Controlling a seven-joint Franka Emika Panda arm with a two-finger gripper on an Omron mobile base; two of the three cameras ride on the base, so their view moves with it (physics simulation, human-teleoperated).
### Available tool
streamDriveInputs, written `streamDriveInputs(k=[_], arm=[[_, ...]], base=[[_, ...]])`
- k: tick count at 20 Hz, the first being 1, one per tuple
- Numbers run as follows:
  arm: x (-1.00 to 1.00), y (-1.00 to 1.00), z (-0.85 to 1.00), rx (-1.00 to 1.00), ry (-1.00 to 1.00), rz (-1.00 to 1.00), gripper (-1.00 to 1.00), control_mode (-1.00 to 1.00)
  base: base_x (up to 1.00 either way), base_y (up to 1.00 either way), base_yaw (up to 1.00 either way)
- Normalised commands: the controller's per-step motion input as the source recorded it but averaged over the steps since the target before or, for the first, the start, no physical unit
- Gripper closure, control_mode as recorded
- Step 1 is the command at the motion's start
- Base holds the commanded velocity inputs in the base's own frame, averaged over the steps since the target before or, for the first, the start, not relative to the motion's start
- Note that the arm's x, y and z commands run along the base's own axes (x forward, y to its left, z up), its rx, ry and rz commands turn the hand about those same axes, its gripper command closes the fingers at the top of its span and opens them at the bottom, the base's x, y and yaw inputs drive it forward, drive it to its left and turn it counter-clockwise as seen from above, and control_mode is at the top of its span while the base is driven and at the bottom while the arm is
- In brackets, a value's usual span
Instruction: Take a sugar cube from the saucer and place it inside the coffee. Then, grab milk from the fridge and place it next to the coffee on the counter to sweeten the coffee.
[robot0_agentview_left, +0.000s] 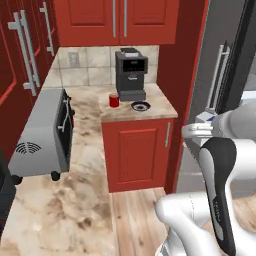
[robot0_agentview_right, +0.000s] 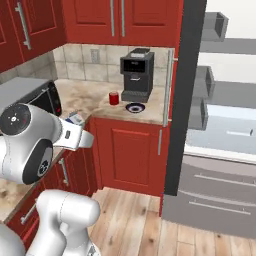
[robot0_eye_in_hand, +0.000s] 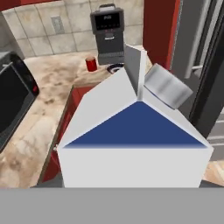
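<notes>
Milk (robot0_eye_in_hand: 135, 144) carried in the gripper (robot0_agentview_right: 80, 131), lifted off every surface, close before the hand camera: white walls, blue gable panel, grey round cap at upper right of the gable. Fingertips hidden behind the carton base in the hand view, so contact not directly visible; carton airborne at the hand, hence fingers clenched on it. In the right base view, seen as a small white and blue shape at the end of the hand, above the counter (robot0_agentview_right: 85, 97) edge. In the left base view, glimpsed just beyond the wrist, beside the fridge (robot0_agentview_left: 220, 65).

Well ahead of the fingers: coffee (robot0_agentview_left: 114, 100) upright on the counter, red, left of the saucer (robot0_agentview_left: 140, 106). Saucer just beside the cup, in front of the black coffee machine (robot0_agentview_left: 131, 74). Sugar cube too small to make out. Left of the fingers: grey microwave (robot0_agentview_left: 47, 132) on the counter, door side dark. Right of the fingers: fridge standing open, grey shelves and door bins visible in the right base view. Red cabinets above and below the counter; wood floor (robot0_agentview_right: 135, 220) beneath.
</notes>
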Motion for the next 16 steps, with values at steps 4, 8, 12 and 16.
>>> streamDriveInputs(k=[4,8,12,16], arm=[[0.0,0.0,0.0,0.0,0.0,0.0,1.0,1.0],[0.0,0.0,0.0,0.0,0.0,0.0,1.0,1.0],[0.0,0.0,0.0,0.0,0.0,0.0,1.0,1.0],[0.0,0.0,0.0,0.0,0.0,0.0,1.0,1.0]], base=[[0.98,0.3,0.0],[0.87,0.12,0.0],[0.82,0.01,0.01],[0.48,0.0,0.03]])
